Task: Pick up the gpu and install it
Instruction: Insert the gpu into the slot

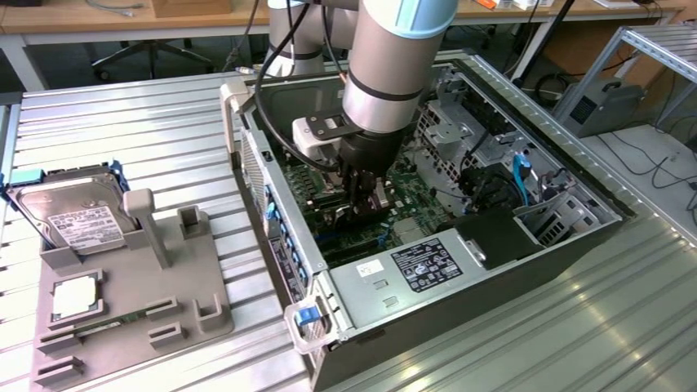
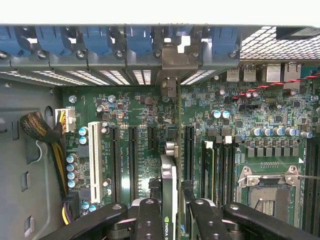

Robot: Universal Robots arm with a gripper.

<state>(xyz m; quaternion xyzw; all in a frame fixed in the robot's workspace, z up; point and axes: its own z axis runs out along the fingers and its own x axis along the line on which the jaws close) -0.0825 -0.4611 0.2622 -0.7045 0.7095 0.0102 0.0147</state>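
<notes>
My gripper [image 2: 172, 212] is shut on the gpu [image 2: 169, 175], which I see edge-on between the two black fingers [image 2: 150, 215]. The card stands upright over the green motherboard [image 2: 140, 100], in line with a black expansion slot. Its silver end bracket [image 2: 177, 62] reaches the case's rear slot openings under the blue latches. In the exterior view the gripper [image 1: 365, 200] is low inside the open computer case [image 1: 610, 220], just above the motherboard. Whether the card's connector sits in the slot is hidden.
A grey parts holder [image 1: 130, 302] to the exterior view's left of the case carries a silver hard drive [image 1: 71, 216] and a green memory stick [image 1: 109, 322]. A power supply [image 1: 425, 265] fills the case's near end. A white slot [image 2: 94, 155] and the CPU socket [image 2: 270, 190] flank the card.
</notes>
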